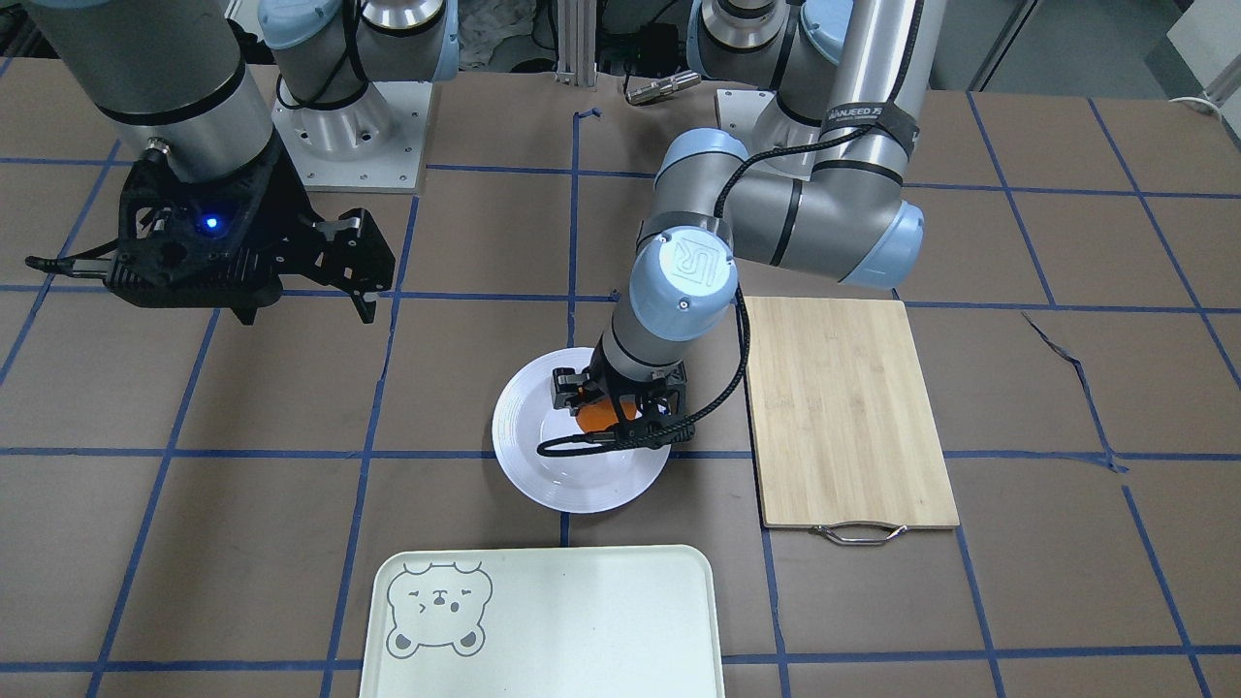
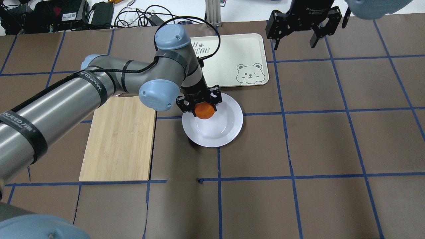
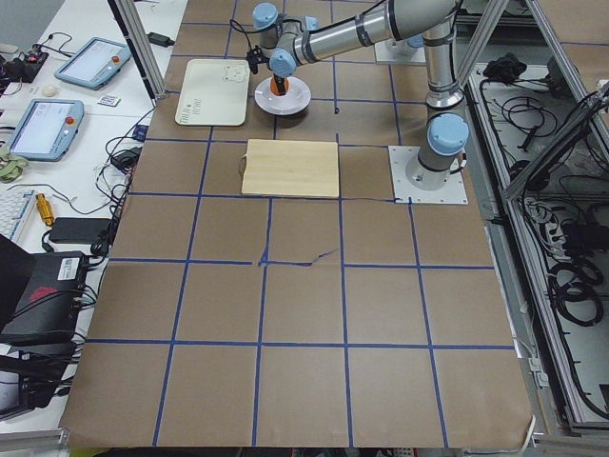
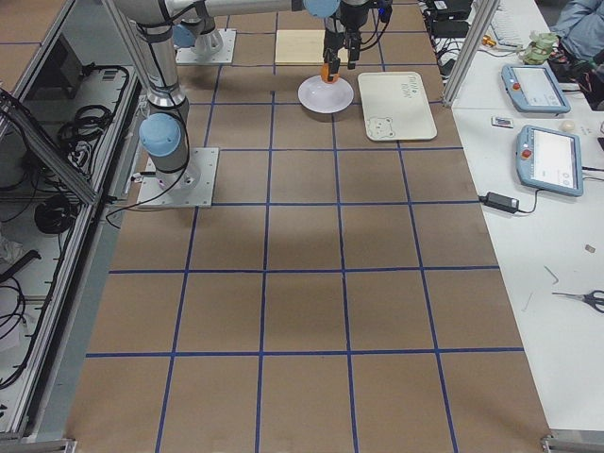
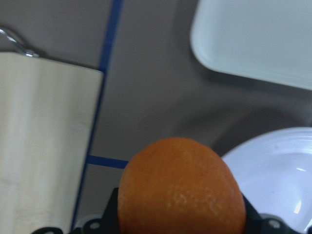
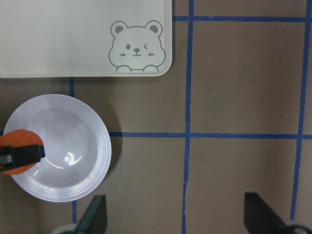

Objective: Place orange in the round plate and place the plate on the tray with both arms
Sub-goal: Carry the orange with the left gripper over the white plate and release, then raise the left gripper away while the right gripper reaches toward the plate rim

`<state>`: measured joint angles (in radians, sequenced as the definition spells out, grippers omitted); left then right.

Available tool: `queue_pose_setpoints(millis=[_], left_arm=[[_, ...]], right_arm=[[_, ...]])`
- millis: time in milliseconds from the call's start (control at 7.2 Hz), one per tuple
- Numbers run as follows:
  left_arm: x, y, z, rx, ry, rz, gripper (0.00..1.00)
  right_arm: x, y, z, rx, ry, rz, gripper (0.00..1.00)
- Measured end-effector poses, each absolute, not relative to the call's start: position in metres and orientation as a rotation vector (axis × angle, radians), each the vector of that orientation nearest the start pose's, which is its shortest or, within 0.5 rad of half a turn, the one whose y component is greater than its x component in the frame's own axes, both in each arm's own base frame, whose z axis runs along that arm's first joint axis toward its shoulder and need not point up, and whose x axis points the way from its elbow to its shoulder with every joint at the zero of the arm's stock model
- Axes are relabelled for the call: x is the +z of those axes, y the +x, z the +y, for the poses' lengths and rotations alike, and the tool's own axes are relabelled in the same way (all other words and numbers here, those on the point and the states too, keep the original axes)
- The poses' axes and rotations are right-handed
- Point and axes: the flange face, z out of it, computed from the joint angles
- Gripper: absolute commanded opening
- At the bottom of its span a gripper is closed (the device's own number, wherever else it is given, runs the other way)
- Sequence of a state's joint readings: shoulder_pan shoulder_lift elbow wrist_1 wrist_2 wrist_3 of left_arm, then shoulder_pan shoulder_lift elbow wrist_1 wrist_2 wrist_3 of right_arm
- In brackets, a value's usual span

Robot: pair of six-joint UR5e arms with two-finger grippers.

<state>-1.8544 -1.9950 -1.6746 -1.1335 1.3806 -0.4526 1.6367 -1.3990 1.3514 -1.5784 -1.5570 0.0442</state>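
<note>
Step in hand: we judge this to be setting the small, bright-orange, dimpled orange [image 2: 204, 111] into the glossy white round plate [image 2: 225, 132].
Left gripper: the black two-finger left gripper [image 2: 199, 105] points down, its fingers clamped on either side of the orange.
Orange: it hangs in the grip above the plate's sunken centre, slightly off toward the board side. In the side view it looks clear of the plate.
Right gripper: the black right gripper [image 2: 295, 40] hovers high beside the tray's bear corner, well apart from the plate, its fingers spread wide and holding nothing.
Tray: the pale mint-white rectangular plastic tray [image 2: 232, 53] lies just beyond the plate, near it but apart.
How we do it well: we keep the orange over the plate's hollow, then lower it until it nearly rests there, and only then part the fingers, slowly.
Risk: if we let go over the rim, the orange may roll off onto the brown paper table [image 2: 318, 149] or tip the plate.
After that: we judge the plate lift needs both grippers on opposite rims.
Count: one orange, one round plate, one tray, one bamboo cutting board [image 2: 119, 139], two arms, two grippers.
</note>
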Motion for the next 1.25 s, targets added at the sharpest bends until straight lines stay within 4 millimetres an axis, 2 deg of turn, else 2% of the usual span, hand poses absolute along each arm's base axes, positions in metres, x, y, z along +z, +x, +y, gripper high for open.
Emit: queue_pose_setpoints(millis=[139, 417, 694, 833, 972, 1250], left_arm=[[0.236, -0.321, -0.528, 0.282, -0.280, 3.253, 0.99], [0.232, -0.323, -0.526, 0.253, -0.258, 3.262, 1.00], [0.258, -0.317, -0.535, 0.136, -0.251, 3.271, 1.00], [0.277, -0.298, -0.548, 0.053, -0.280, 3.242, 1.00], [0.297, -0.266, -0.564, -0.030, -0.287, 3.199, 1.00], [0.329, -0.185, -0.583, -0.110, -0.213, 3.111, 1.00]], right_arm=[[0.506, 0.172, -0.559, -0.085, -0.035, 3.123, 1.00], [0.506, 0.172, -0.560, -0.084, -0.036, 3.124, 1.00], [0.505, 0.168, -0.562, -0.083, -0.037, 3.120, 1.00], [0.499, 0.170, -0.566, -0.070, -0.037, 3.098, 1.00], [0.486, 0.174, -0.577, -0.066, -0.036, 3.062, 1.00], [0.444, 0.184, -0.608, -0.040, -0.026, 2.988, 1.00]])
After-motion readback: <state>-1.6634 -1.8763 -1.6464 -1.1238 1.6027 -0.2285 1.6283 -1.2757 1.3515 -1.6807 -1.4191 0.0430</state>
